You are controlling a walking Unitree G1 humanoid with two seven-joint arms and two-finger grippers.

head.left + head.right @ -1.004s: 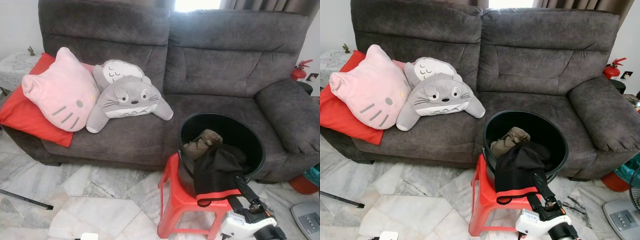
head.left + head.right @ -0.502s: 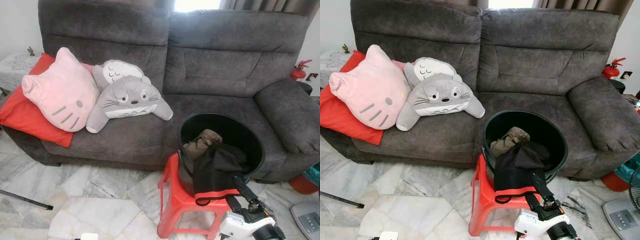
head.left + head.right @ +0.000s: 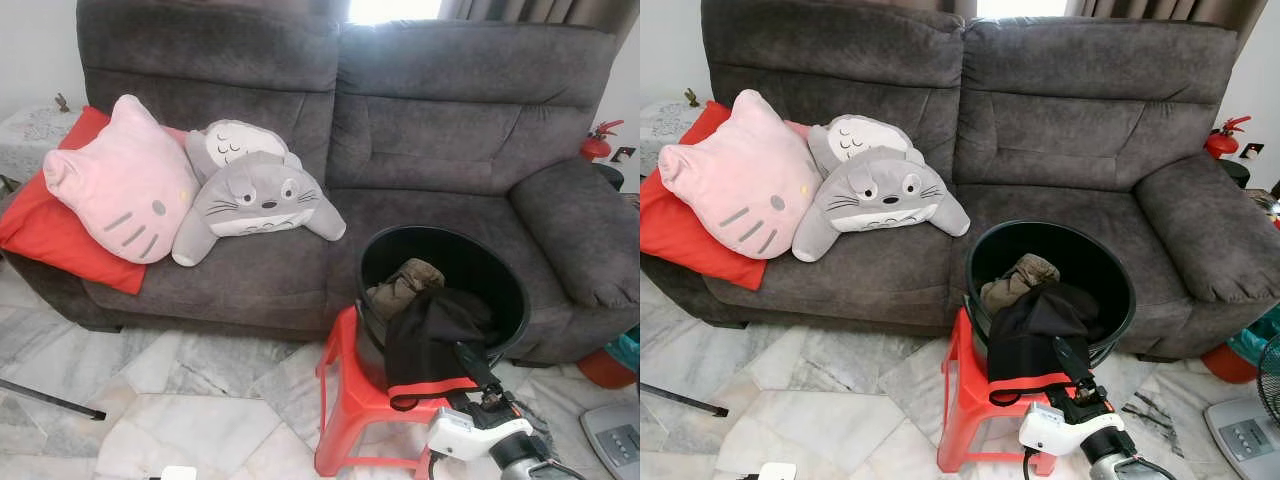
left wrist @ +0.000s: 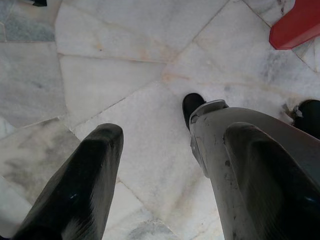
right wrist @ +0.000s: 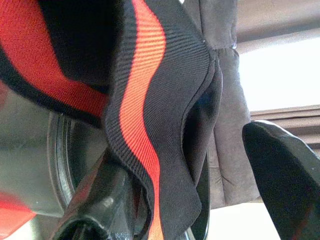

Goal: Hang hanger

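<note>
1. A black bucket [image 3: 505,290] stands on a red stool [image 3: 352,400] on the marble floor [image 3: 200,400], just in front of the grey sofa [image 3: 420,130]; its rim reaches over the stool's edge on the sofa side.
2. A black garment with a red band [image 3: 430,345] hangs over the bucket's near rim, its hem down at the stool seat. A brown cloth [image 3: 405,285] lies inside the bucket. No hanger can be made out.
3. The right gripper [image 3: 468,358] is at the garment's lower right edge. In the right wrist view its jaws are spread, one finger [image 5: 107,197] under the banded hem [image 5: 145,100], the other finger [image 5: 282,170] free in the air beside it.
4. The left gripper [image 4: 170,165] hangs over bare floor with jaws spread, a corner of the stool well apart from it.
5. Open floor lies to the left of the stool. A thin black rod [image 3: 50,398] lies at the far left, and a white appliance [image 3: 612,435] sits at the right edge.
6. Against one second ago, the right gripper has shifted slightly left along the garment, its white wrist turned more sideways. The bucket, stool and cushions lie as before.
</note>
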